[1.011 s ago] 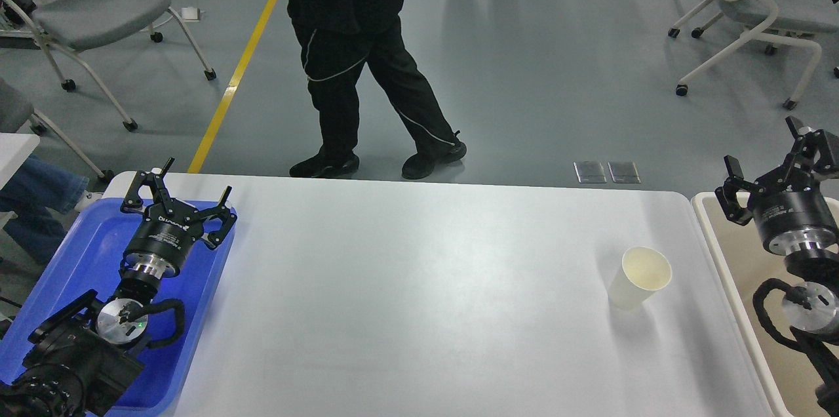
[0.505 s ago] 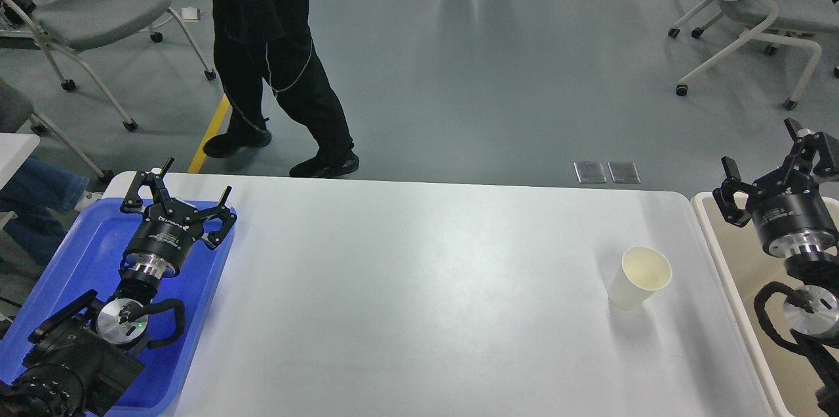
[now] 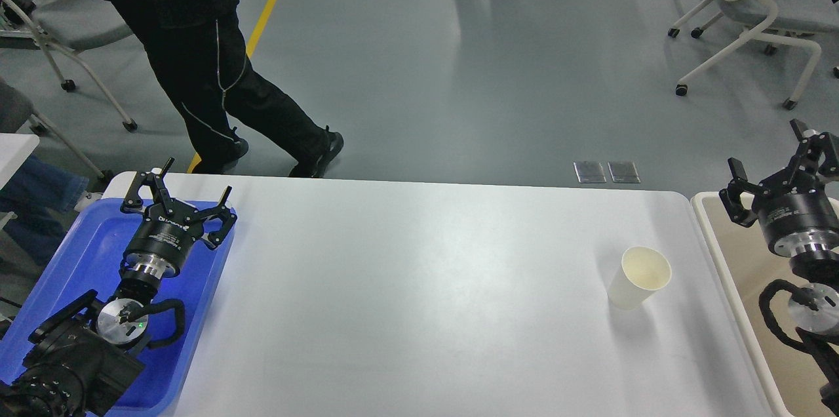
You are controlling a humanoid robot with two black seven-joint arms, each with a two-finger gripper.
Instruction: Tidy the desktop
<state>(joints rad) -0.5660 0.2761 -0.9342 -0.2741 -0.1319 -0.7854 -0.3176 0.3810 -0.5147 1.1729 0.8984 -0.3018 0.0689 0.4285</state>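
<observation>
The desktop carries one upright paper cup near its right end. Left of it, the left gripper hangs open over the blue tray; the right gripper, open, has edged slightly rightward over the beige bin, so the cup remains untouched. Beyond, a passer-by has walked left.

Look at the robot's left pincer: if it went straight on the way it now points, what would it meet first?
Probably the passer-by's legs: the left pincer, open above the blue tray, points about level and away past the desktop edge toward them. Depth is uncertain.
</observation>
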